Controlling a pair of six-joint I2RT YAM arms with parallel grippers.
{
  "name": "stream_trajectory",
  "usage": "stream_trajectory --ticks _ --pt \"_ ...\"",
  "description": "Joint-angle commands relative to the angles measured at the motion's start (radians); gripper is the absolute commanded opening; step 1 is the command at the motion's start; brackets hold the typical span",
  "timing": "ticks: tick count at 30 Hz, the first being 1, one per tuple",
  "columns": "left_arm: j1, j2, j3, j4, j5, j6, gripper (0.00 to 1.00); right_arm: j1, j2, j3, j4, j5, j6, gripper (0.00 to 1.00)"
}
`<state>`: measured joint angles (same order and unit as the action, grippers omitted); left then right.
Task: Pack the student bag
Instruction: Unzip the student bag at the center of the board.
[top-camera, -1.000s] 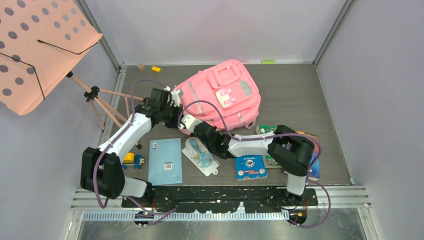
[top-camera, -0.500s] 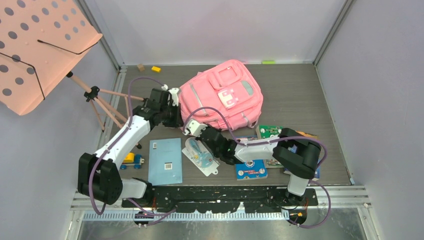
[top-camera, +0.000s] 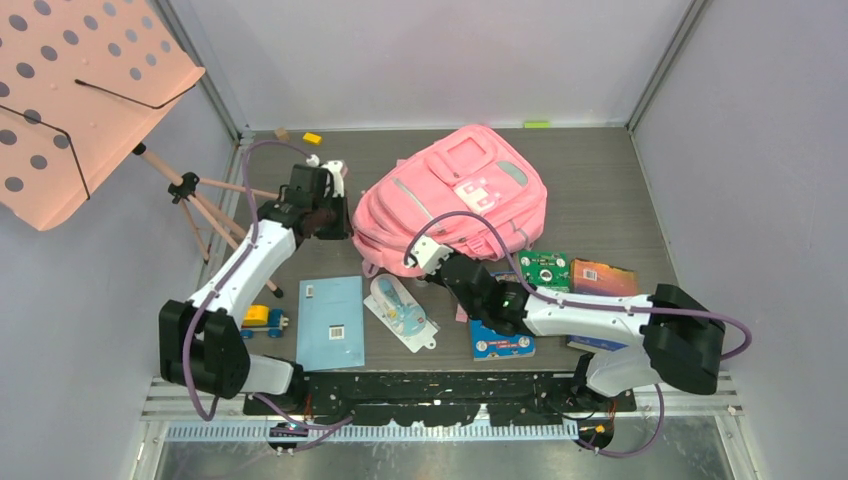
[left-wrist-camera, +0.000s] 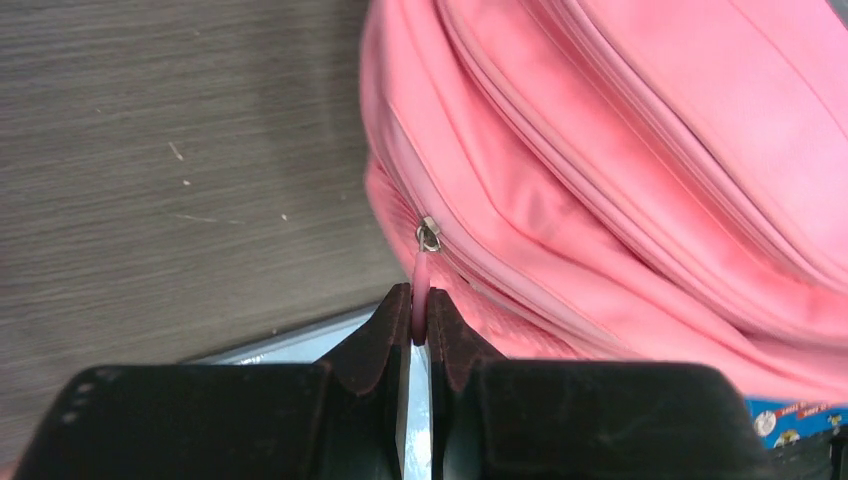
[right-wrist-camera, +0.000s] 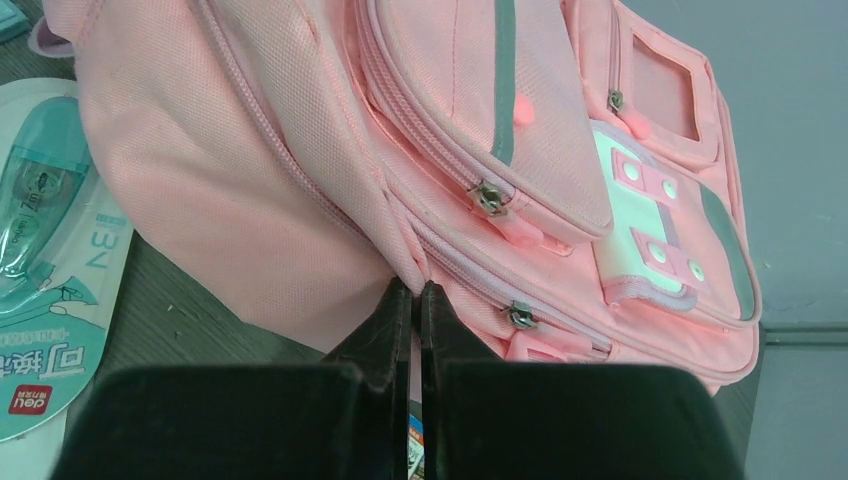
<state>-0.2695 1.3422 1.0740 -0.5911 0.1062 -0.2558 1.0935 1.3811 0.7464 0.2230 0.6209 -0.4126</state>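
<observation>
The pink student bag lies front side up at the back middle of the table. My left gripper is at the bag's left edge and is shut on the pink zipper pull, which hangs from a metal slider. My right gripper is at the bag's near edge and is shut on a fold of the bag's fabric, next to a seam. The bag's white patch and grey strip show in the right wrist view. The zippers in view look closed.
In front of the bag lie a blue notebook, a packaged correction tape, a blue book, a green book and an orange book. A toy car lies at the left. The salmon music stand stands far left.
The bag has slid and turned to the right with my right gripper, which drew back right. My left gripper moved up and left, staying at the bag's left edge.
</observation>
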Motion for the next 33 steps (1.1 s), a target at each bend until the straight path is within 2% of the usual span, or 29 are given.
stream_trajectory --ticks 1,6,9,11,13,14,15,17,19,24,33 --pt "0.07 0.098 0.081 0.029 -0.012 -0.024 0.0 -0.006 -0.111 0.001 -0.002 0.078 0.047 0.01" --pt "0.081 0.165 0.12 0.06 0.012 -0.03 0.0 -0.006 -0.139 -0.024 0.002 0.094 0.054 0.0" --pt "0.081 0.171 0.121 0.069 0.088 -0.023 0.0 -0.007 -0.143 -0.027 -0.004 0.102 0.058 0.0" --pt "0.081 0.158 0.098 0.091 0.146 -0.014 0.0 -0.006 -0.15 -0.014 -0.035 0.093 0.073 0.06" --pt "0.081 0.146 0.073 0.111 0.194 -0.018 0.0 -0.006 -0.155 0.016 -0.082 0.068 0.112 0.38" --pt "0.081 0.147 0.072 0.112 0.212 -0.022 0.0 -0.006 -0.156 0.042 -0.101 0.051 0.123 0.47" --pt "0.081 0.15 0.075 0.109 0.225 -0.028 0.0 -0.006 -0.158 0.056 -0.134 0.042 0.144 0.63" --pt "0.081 0.156 0.086 0.098 0.244 -0.031 0.0 -0.007 -0.161 0.097 -0.174 0.012 0.178 0.74" --pt "0.081 0.156 0.094 0.088 0.25 -0.033 0.0 -0.006 -0.16 0.143 -0.208 -0.033 0.223 0.81" --pt "0.081 0.143 0.089 0.088 0.268 -0.05 0.0 -0.007 -0.09 0.273 -0.271 -0.13 0.358 0.87" --pt "0.081 0.138 0.086 0.08 0.273 -0.056 0.0 -0.022 0.259 0.54 -0.339 -0.219 0.444 0.88"
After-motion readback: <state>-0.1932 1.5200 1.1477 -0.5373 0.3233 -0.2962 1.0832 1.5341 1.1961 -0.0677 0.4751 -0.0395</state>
